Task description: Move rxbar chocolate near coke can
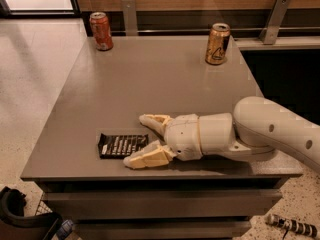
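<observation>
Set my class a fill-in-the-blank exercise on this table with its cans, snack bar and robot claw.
The rxbar chocolate has a ____ wrapper.
The coke can stands at the table's far ____ corner in the picture.
The claw is ____, one finger on either side of the bar's end.
Counting the gold-brown can, the table holds ____ cans.
Missing words: black, left, open, two.

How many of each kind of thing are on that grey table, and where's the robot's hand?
Soda cans: 2, the coke can at the far left, a gold-brown can at the far right.
Snack bars: 1, the rxbar chocolate near the front edge.
Total: 3 on the table.
The tool, open, is at the bar's right end.
</observation>
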`<state>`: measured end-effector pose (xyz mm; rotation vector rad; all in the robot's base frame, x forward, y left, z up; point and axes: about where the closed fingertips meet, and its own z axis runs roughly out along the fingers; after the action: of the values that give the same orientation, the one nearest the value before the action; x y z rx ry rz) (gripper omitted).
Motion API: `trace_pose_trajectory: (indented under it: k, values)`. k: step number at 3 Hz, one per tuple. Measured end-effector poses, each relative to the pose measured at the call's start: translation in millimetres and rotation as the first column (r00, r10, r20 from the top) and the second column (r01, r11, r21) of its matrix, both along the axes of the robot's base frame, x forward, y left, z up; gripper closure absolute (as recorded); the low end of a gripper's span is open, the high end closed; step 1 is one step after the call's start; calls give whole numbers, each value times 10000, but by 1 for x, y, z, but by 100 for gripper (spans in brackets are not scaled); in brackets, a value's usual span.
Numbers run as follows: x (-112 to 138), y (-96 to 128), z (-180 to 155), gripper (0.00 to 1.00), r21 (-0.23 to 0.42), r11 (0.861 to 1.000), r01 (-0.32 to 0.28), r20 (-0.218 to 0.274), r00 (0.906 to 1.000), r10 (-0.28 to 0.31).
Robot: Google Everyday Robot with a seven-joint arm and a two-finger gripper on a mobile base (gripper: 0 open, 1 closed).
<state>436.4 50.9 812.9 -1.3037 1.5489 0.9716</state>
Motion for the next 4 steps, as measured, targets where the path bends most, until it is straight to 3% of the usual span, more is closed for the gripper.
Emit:
trace_pose_trajectory:
  k: [1,2,3,4]
  values:
    - [-1,1,1,57,-24,10000,-28,11,10000,28]
    - [-2,4,2,90,-37,10000,-82,31,10000,82]
    - [-3,5,2,100,-43,9999,-107,41,9999,107]
    - [-2,5,4,100,-63,9999,-102,35,9999,103]
